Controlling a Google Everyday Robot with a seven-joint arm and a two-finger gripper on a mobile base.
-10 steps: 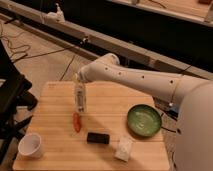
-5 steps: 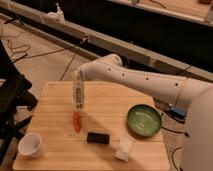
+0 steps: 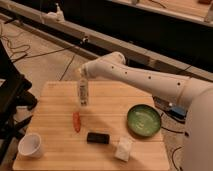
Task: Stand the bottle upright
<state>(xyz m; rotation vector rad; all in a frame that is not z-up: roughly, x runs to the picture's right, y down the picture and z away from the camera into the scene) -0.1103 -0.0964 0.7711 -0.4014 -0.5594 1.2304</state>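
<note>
- The gripper (image 3: 83, 75) sits at the end of the white arm (image 3: 145, 79), which reaches in from the right side and ends over the far left part of the wooden table (image 3: 55, 130).
- Its fingers are closed on the top of the bottle (image 3: 82, 92), at the cap end.
- The bottle hangs straight below the gripper, upright or very nearly so, cap up, its printed label facing the camera.
- The bottle's base is not far from the far edge and left of the middle; whether it touches the wood, or how far above it is, cannot be told.
- Nearer the front edge, below the bottle, lies a small orange-red object (image 3: 76, 121).
- A black block (image 3: 98, 138) lies to the right of it, near the front edge.
- A whitish packet (image 3: 123, 148) lies just beside the block, toward the front right corner.
- A green bowl (image 3: 144, 119) stands near the right edge.
- A white cup (image 3: 30, 145) stands at the front left corner.
</note>
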